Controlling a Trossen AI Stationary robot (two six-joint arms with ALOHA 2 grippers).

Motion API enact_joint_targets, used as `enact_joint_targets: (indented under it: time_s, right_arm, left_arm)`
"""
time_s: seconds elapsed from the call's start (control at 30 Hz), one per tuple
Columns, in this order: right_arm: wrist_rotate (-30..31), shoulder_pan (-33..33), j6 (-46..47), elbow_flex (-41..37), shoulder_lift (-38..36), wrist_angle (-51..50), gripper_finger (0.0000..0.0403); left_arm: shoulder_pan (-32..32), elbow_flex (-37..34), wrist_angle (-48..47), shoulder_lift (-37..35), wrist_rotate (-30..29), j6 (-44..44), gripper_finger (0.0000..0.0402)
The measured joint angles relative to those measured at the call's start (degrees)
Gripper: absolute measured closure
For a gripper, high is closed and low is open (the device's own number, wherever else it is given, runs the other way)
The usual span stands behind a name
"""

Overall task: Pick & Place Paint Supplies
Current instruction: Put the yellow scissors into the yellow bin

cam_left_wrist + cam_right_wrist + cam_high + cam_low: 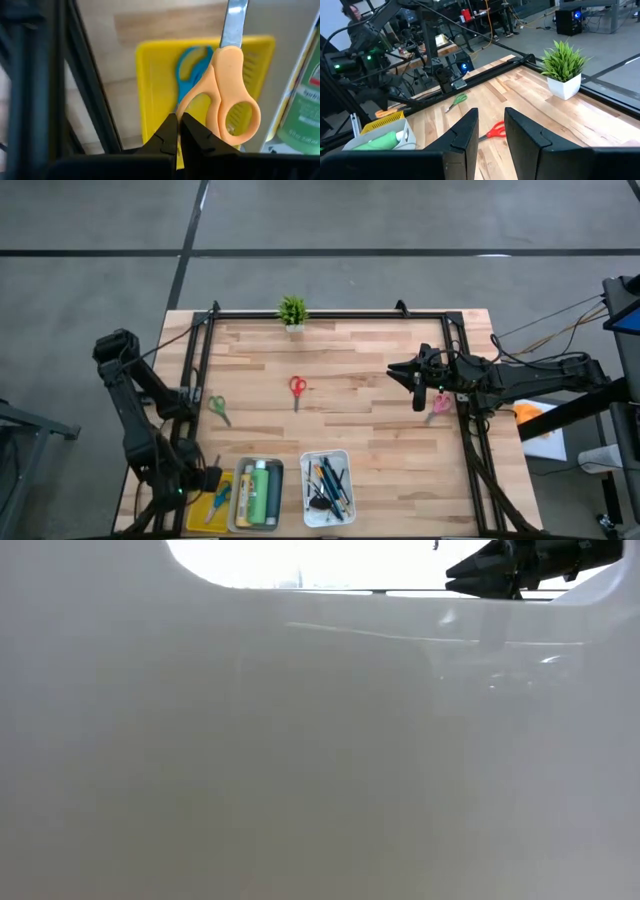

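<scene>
In the left wrist view my left gripper [178, 131] is shut on orange-handled scissors [230, 85]. They are over a yellow tray [150, 75] in which blue-handled scissors [187, 70] lie. From above, this gripper [207, 480] is at the table's near left. Red scissors [297, 388], green scissors [218, 408] and pink scissors [440, 402] lie flat on the wood. My right gripper [395, 368] is open and level above the table's right side, next to the pink scissors, with nothing between its fingers [465, 131]. My left gripper pinches the outer rim of one orange handle loop [182, 106] between its two fingertips, coming steeply from above. The blades [234, 20] point away from the fingers, and the other loop [241, 117] is free beside them. Whether the scissors touch the tray, I cannot tell.
A grey tray [240, 498] with green and yellow bottles [260, 492] stands beside the yellow one. To its right a white tray [345, 480] holds brushes and pencils. A potted plant [292, 310] stands at the far edge. A black frame rail [195, 370] runs down the left side.
</scene>
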Motion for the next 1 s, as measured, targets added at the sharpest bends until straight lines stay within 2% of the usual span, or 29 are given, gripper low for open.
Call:
enact_joint_targets:
  time_s: [0.3,0.67,1.0]
  right_arm:
    - [0.00,-0.01,0.00,0.00,0.00,0.00,0.0309]
    - [-0.02,0.00,0.00,0.00,0.00,-0.01,0.0309]
    - [-0.02,-0.01,0.00,0.00,0.00,0.00,0.0309]
  left_arm:
    - [-1.31,0.47,5.66,4.75,1.55,2.62,0.0394]
    - [-2.16,6.46,2.76,9.48,1.19,10.06,0.0394]
    - [-2.85,10.58,-2.58,14.22,1.28,11.43,0.0394]
